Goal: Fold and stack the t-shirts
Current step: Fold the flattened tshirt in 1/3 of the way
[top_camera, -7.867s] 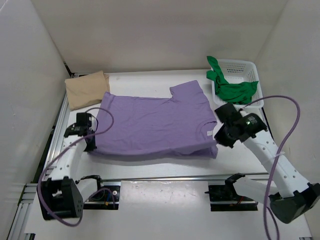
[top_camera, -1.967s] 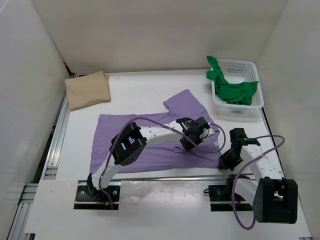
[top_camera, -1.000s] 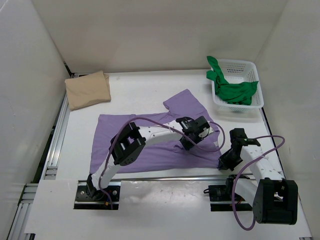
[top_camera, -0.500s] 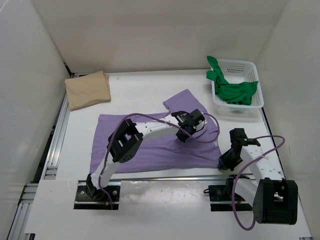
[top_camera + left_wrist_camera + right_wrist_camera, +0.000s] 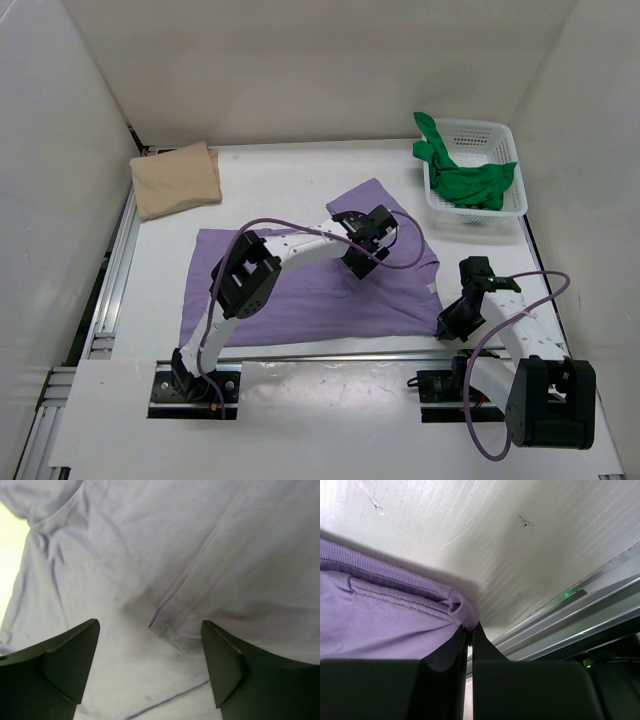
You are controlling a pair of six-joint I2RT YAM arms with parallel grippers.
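Left jaws hung wide apart over the purple shirt [image 5: 300, 295], gripping nothing; right jaws were clenched on its near right corner. Shirt lay spread in the middle of the table [image 5: 270, 190]. Smart play, I'd say: hold that corner taut, regrip a clean edge, fold flat.

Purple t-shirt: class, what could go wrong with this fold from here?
1. The right hand pinches only the collar end of the purple t-shirt; a pull might slip it free.
2. The left hand hangs open over creased, overlapping cloth; closing there could grab several layers and bunch the fold.
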